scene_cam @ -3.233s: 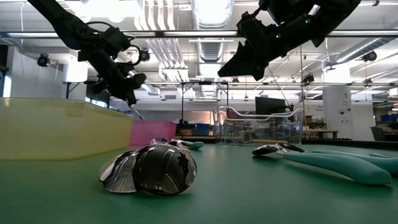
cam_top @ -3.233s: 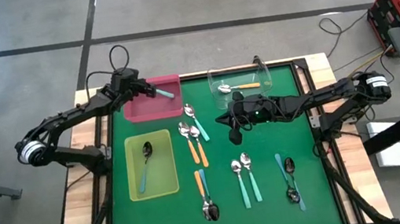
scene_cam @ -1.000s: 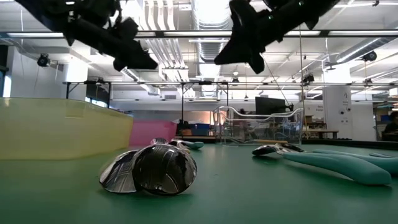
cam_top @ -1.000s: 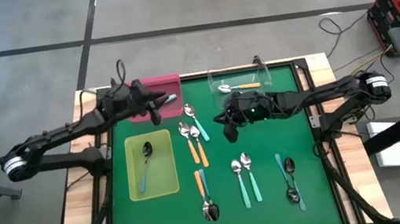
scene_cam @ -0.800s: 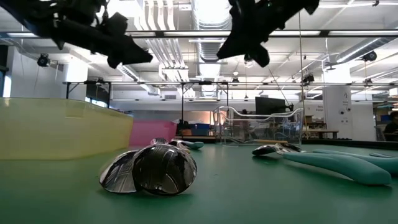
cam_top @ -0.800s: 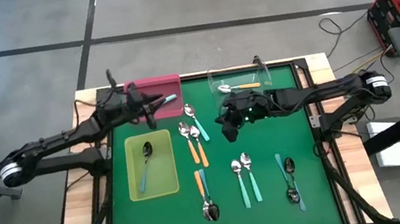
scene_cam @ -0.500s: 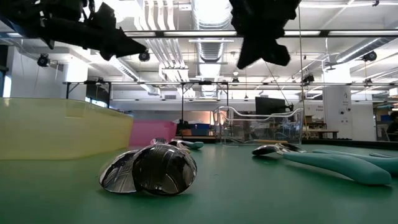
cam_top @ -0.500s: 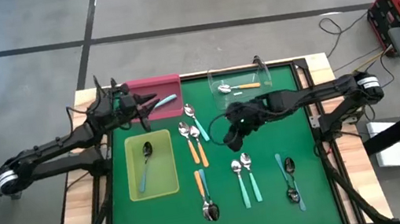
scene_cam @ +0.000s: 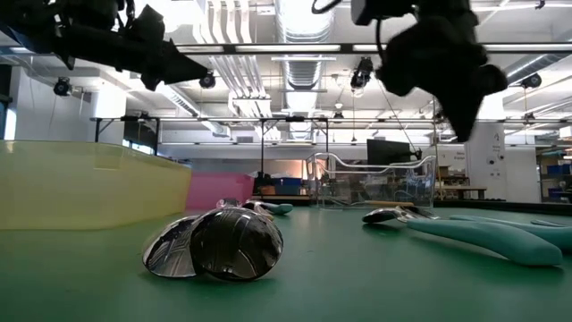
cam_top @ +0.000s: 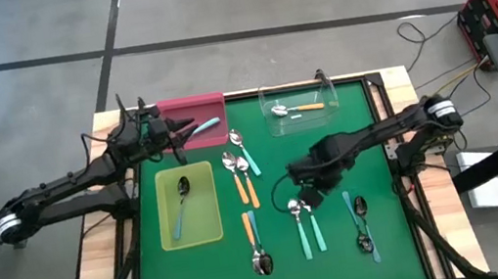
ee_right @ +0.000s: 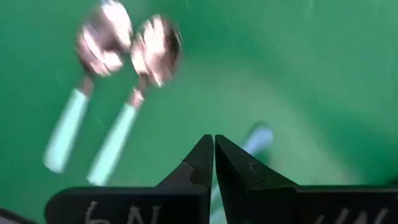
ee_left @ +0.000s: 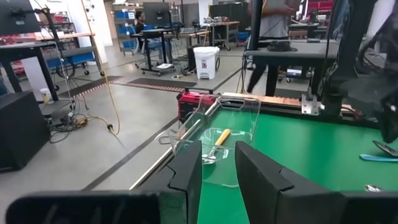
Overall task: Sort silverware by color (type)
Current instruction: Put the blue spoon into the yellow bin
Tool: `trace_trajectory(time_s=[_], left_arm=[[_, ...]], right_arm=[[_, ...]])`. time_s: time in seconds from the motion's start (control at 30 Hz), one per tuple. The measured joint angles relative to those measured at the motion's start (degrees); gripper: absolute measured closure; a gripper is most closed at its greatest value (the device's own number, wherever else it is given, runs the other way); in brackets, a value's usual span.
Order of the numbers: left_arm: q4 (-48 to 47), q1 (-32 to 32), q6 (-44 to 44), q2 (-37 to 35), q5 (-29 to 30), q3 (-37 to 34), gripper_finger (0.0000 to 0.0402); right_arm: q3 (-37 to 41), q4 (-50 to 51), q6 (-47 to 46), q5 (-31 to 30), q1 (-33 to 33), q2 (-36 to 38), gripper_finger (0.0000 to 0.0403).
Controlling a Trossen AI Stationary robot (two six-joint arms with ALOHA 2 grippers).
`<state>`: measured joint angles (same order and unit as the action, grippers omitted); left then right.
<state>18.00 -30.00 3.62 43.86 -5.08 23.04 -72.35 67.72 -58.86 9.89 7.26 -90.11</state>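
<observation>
Gleaming metal-bowled spoons (cam_top: 306, 220), slim orange, teal, blue handles

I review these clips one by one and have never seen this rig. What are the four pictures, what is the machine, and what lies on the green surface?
Two dark robot arms work at a green table. One camera looks straight down from above, one sits at table height, and one rides on each wrist.

Small metal spoons with orange, teal or light blue handles lie on the mat. A pink tray has a blue-handled spoon at its edge, a yellow-green tray holds a blue-handled spoon, and a clear tray holds an orange-handled one.

The left end effector hangs beside the pink tray, slightly open and empty. The right end effector is shut and empty, above a pair of teal-handled spoons.
</observation>
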Motion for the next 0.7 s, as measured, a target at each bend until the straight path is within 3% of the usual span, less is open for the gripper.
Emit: trace_trajectory(time_s=[0.23,0.47,0.7], left_arm=[[-0.76,0.02,-1.38,-0.07,-0.02,0.34,0.0323],[-1.09,0.02,-2.91,-0.07,-0.02,0.23,0.0323],[-1.51,0.02,-3.76,-0.04,-0.04,0.23,0.0323]], right_arm=[[4.95,-0.49,-6.3,8.26,6.01,1.35,0.0394],[13.42,-2.25,-16.48,8.7,12.42,6.68,0.0394],[24.92,-14.12,-25.8,8.52,18.19,14.49,0.0394]])
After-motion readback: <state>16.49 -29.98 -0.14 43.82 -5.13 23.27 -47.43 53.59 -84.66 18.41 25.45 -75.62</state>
